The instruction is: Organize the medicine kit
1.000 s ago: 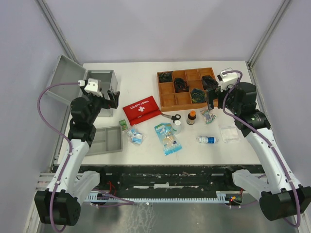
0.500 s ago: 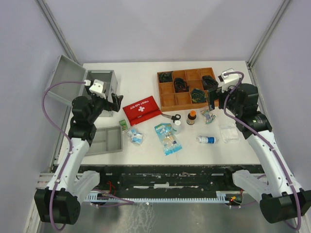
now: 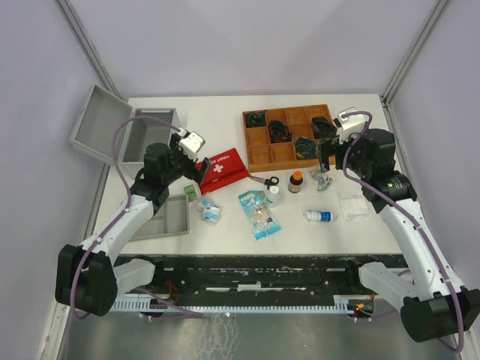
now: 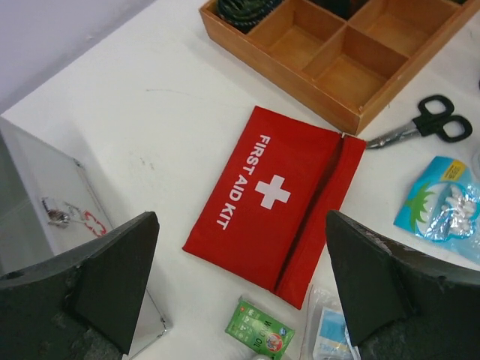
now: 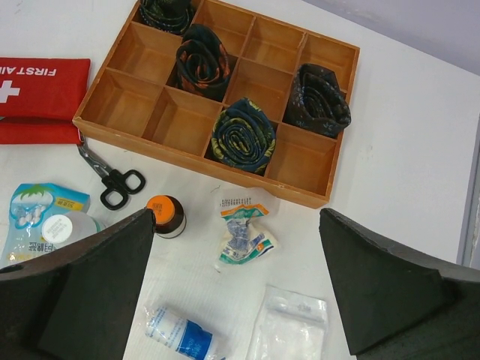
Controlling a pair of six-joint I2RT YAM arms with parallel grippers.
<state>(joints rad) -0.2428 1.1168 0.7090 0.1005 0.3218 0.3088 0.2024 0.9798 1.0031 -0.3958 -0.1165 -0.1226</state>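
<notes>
I hold my left hand (image 4: 240, 255) wide open over the red first-aid pouch (image 4: 274, 191) beside the medicine kit (image 3: 150, 124); my right hand (image 5: 236, 232), equally spread, hangs by the wooden tray (image 5: 150, 144).

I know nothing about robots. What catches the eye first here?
The bright red pouch with its white cross, left of centre, under the open left tool. Then the wooden tray at the far right, dark rolls in some compartments, and the grey case open at the far left.
</notes>
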